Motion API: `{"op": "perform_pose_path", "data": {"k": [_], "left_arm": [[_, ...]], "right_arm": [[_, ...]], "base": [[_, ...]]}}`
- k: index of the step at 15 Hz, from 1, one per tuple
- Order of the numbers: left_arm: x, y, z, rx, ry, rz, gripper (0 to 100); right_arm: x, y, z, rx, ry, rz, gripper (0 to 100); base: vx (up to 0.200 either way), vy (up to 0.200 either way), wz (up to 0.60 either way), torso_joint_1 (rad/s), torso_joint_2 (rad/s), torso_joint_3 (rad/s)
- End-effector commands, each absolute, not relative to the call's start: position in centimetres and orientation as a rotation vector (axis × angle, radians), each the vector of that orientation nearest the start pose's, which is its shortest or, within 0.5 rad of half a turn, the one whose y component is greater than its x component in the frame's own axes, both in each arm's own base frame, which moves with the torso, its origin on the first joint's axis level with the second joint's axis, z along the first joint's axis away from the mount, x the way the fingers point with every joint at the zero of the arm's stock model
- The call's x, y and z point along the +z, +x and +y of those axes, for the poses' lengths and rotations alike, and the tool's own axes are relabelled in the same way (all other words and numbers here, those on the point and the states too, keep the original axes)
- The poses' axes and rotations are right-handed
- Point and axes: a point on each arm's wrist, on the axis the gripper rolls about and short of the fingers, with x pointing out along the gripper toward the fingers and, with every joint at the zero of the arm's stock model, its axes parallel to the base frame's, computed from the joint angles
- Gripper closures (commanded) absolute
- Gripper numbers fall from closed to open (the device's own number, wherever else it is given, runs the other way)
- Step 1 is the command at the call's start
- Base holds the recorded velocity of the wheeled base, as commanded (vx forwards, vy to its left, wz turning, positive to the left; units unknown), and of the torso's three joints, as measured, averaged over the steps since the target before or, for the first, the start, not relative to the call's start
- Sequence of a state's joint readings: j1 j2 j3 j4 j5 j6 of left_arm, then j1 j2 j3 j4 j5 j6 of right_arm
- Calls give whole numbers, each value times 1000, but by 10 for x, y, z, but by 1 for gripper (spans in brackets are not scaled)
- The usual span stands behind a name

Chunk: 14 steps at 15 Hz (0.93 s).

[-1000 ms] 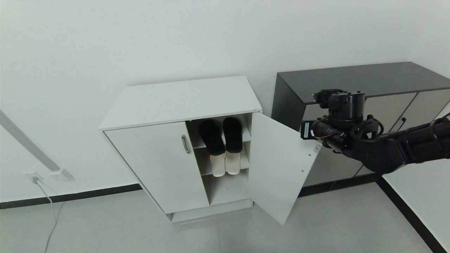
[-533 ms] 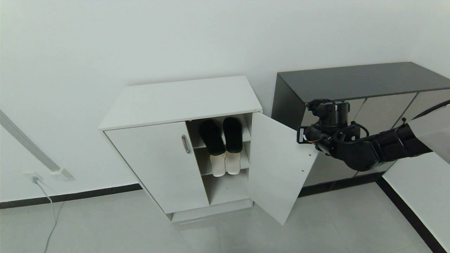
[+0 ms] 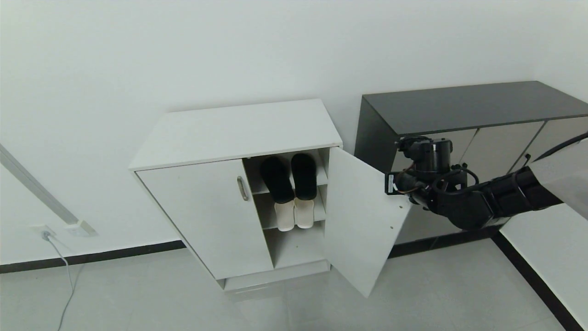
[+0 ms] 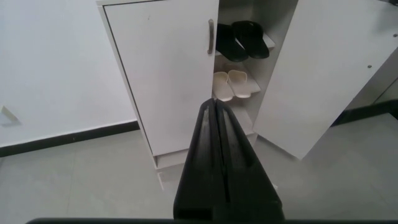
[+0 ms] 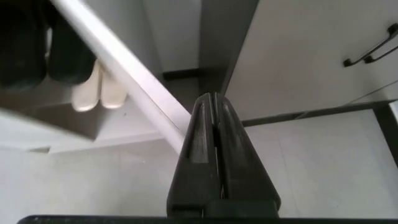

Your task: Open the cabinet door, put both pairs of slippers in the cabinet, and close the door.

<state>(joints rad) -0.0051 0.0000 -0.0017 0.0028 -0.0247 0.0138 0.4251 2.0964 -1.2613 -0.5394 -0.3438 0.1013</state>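
Observation:
The white cabinet (image 3: pixel 239 128) stands against the wall with its left door closed and its right door (image 3: pixel 363 216) swung open. A black pair of slippers (image 3: pixel 289 177) lies on the upper shelf. A white pair (image 3: pixel 294 214) lies on the shelf below. My right gripper (image 3: pixel 391 184) is at the top outer edge of the open door, on its outside face. In the right wrist view the right gripper (image 5: pixel 212 102) is shut and empty, with the door's edge (image 5: pixel 118 62) just beside it. My left gripper (image 4: pixel 214 124) is shut and empty, held low in front of the closed left door (image 4: pixel 168 74).
A dark sideboard (image 3: pixel 459 105) stands close to the right of the cabinet, behind the open door and my right arm. A white wall stands at the right. A wall socket with a cable (image 3: pixel 46 232) is at the far left. Grey floor lies open in front.
My right arm has dropped and shifted left, up against the open door's outer edge. The door has swung slightly toward the cabinet. The slippers have not moved.

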Motion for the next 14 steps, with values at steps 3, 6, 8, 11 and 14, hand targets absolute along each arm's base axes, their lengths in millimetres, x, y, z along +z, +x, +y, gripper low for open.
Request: {"op": "perform_pose_path", "data": {"k": [3,6,8,11,14], "left_arm": [[76,-23,0,-31,14,1,100],[76,-23,0,-31,14,1,100],[76,-23,0,-29,14,1,100],[76,-23,0,-29,14,1,100],[76,-23,0,-29,14,1,100]], "right_arm": [[165,339,197,184,-14,278,100],[175,307,217,274,-5,269,100],[182,293,222,303,1,258,100],[171,291,218,296,-20,291,100],[162,292,219,298,-36,315,100]], "base": [[0,0,0,0,0,0],[0,0,0,0,0,0],[0,0,0,0,0,0],[0,0,0,0,0,0],[0,0,0,0,0,0]]}}
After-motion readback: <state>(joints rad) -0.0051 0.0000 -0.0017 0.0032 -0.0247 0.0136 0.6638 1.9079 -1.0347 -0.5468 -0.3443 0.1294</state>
